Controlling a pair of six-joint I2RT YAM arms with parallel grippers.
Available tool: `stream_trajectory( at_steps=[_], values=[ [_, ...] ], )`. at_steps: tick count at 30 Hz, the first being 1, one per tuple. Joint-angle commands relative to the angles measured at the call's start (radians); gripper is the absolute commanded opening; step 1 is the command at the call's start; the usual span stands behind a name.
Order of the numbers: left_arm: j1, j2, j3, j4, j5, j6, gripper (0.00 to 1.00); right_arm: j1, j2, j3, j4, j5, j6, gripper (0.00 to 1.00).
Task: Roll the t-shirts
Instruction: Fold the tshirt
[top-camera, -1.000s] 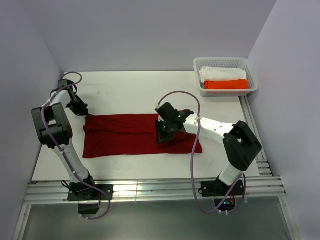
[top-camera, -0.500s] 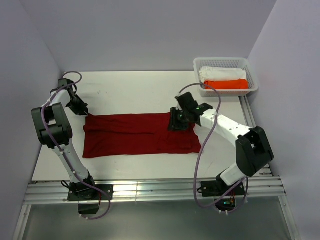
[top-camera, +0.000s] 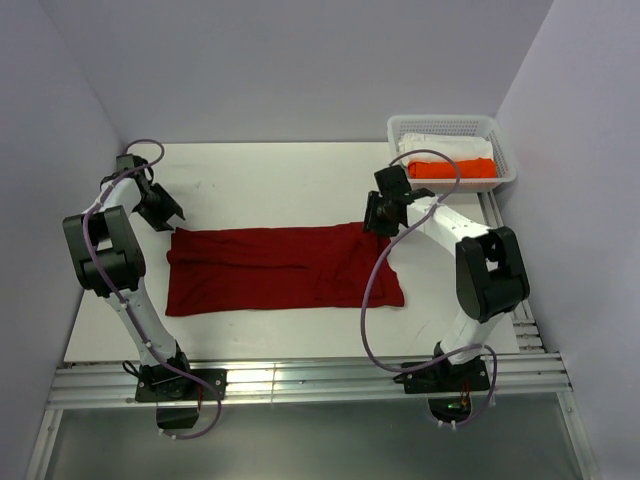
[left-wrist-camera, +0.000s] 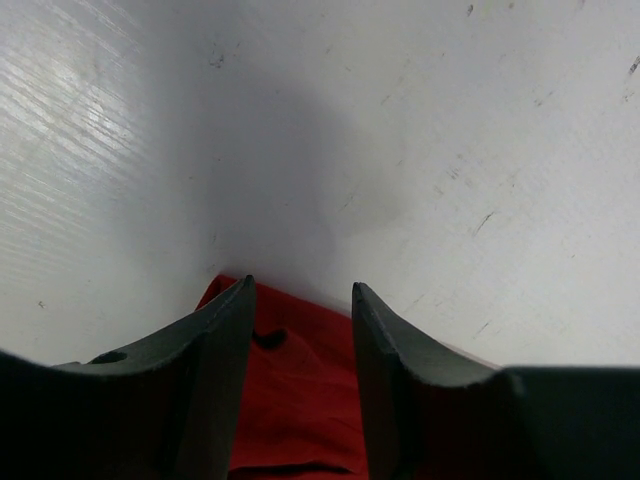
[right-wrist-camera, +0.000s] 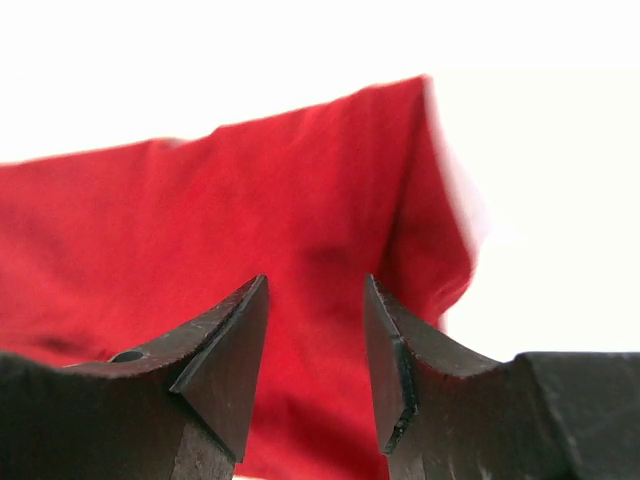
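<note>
A dark red t-shirt (top-camera: 280, 270) lies flat on the white table (top-camera: 270, 180), folded into a long band. My left gripper (top-camera: 170, 215) is open and empty over its far left corner. In the left wrist view the gripper (left-wrist-camera: 301, 289) has the red cloth (left-wrist-camera: 300, 390) between and below its fingers. My right gripper (top-camera: 374, 226) is open and empty over the far right corner. In the right wrist view the gripper (right-wrist-camera: 315, 284) hangs above the red cloth (right-wrist-camera: 230, 210). A white t-shirt (top-camera: 445, 146) and an orange t-shirt (top-camera: 452, 168) lie folded in the basket.
A white mesh basket (top-camera: 400, 130) stands at the far right corner of the table. Grey walls close in the left, back and right sides. A metal rail (top-camera: 300, 380) runs along the near edge by the arm bases.
My right arm has swung from the shirt's middle to its far right corner. The right end of the shirt now lies uncovered and spread. My left gripper has barely shifted.
</note>
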Motion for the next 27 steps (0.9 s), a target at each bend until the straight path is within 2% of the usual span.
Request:
stream_trajectory(
  at_steps=[1, 11, 18, 19, 22, 23, 25, 27],
  values=[
    [-0.006, -0.005, 0.053, 0.016, 0.015, 0.019, 0.49, -0.044, 0.045, 0.060, 0.043, 0.061, -0.047, 0.50],
    [-0.004, 0.012, 0.073, 0.003, 0.013, 0.036, 0.47, -0.084, 0.151, 0.124, 0.104, -0.011, -0.075, 0.50],
    [-0.003, 0.019, 0.099, -0.014, 0.007, 0.046, 0.46, -0.082, 0.184, 0.121, 0.115, -0.060, -0.054, 0.42],
    [-0.004, 0.021, 0.101, -0.014, 0.007, 0.045, 0.46, -0.084, 0.186, 0.117, 0.119, -0.062, -0.048, 0.39],
    [-0.004, 0.021, 0.096, -0.009, 0.013, 0.043, 0.45, -0.084, 0.178, 0.103, 0.122, -0.036, -0.028, 0.14],
    [-0.004, 0.021, 0.094, -0.009, 0.015, 0.043, 0.45, -0.084, 0.177, 0.103, 0.121, -0.011, -0.026, 0.08],
    [-0.004, 0.021, 0.088, -0.006, 0.018, 0.043, 0.44, -0.087, 0.178, 0.111, 0.112, 0.004, -0.018, 0.00],
    [-0.004, 0.021, 0.081, -0.003, 0.018, 0.043, 0.43, -0.096, 0.183, 0.117, 0.105, 0.014, -0.005, 0.00]
  ],
)
